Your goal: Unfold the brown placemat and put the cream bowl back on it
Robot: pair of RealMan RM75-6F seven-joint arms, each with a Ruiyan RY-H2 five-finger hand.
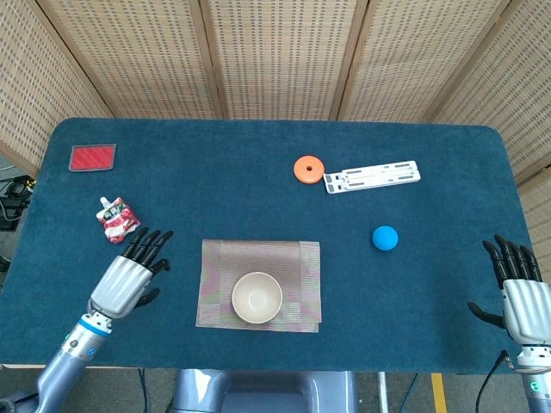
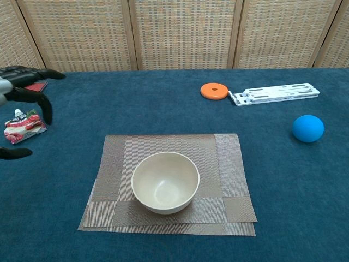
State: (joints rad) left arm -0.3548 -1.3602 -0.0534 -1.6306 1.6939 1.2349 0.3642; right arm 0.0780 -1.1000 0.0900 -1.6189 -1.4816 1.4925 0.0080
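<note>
The brown placemat (image 1: 222, 274) (image 2: 229, 164) lies folded near the table's front edge, its lower layer showing at the front. On it stands the cream bowl (image 1: 256, 298) (image 2: 165, 181), upright and empty. My left hand (image 1: 129, 274) (image 2: 24, 90) hovers over the table just left of the placemat, fingers spread, holding nothing. My right hand (image 1: 518, 290) is at the table's front right corner, fingers apart and empty, far from the bowl; the chest view does not show it.
A blue ball (image 1: 385, 237) (image 2: 308, 128) lies right of the placemat. Further back are an orange disc (image 1: 308, 169) and a white flat bracket (image 1: 372, 176). A red-white pouch (image 1: 117, 220) and a red card (image 1: 92, 157) lie at the left.
</note>
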